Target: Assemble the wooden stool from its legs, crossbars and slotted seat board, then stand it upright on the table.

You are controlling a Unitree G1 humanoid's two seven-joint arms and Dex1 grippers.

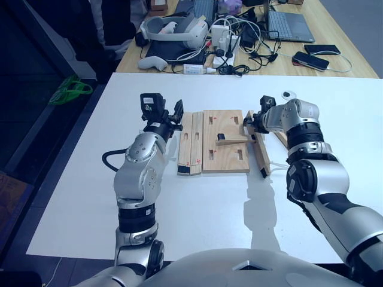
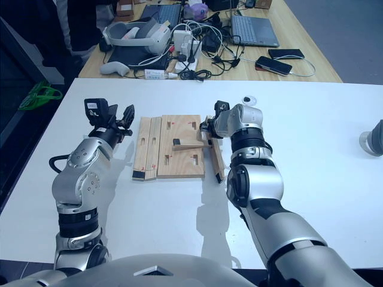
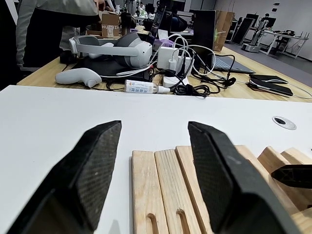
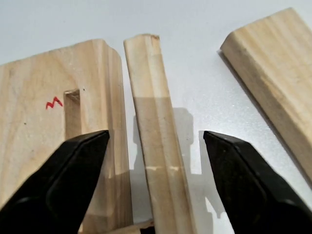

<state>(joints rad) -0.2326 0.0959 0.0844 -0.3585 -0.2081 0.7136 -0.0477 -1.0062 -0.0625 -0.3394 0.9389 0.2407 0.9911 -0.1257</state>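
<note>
The slotted seat board [image 1: 225, 149] lies flat mid-table, a short wooden piece [image 1: 232, 140] resting on top of it. Two slotted legs [image 1: 190, 143] lie side by side against its left edge. A narrow wooden bar [image 1: 261, 154] lies along its right edge, with another piece [image 1: 280, 138] further right. My left gripper [image 1: 170, 116] is open just left of the legs' far ends [image 3: 165, 170]. My right gripper [image 1: 250, 122] is open and low over the far end of the narrow bar [image 4: 153, 122], one finger over the seat board [image 4: 34, 122], nothing gripped.
A wooden desk [image 1: 335, 30] behind the white table [image 1: 90, 197] carries a headset [image 1: 176, 27], a controller, cables, a laptop and phones. A round cap [image 1: 289, 94] sits at the table's far right. A grey object [image 2: 374, 137] stands at the right edge.
</note>
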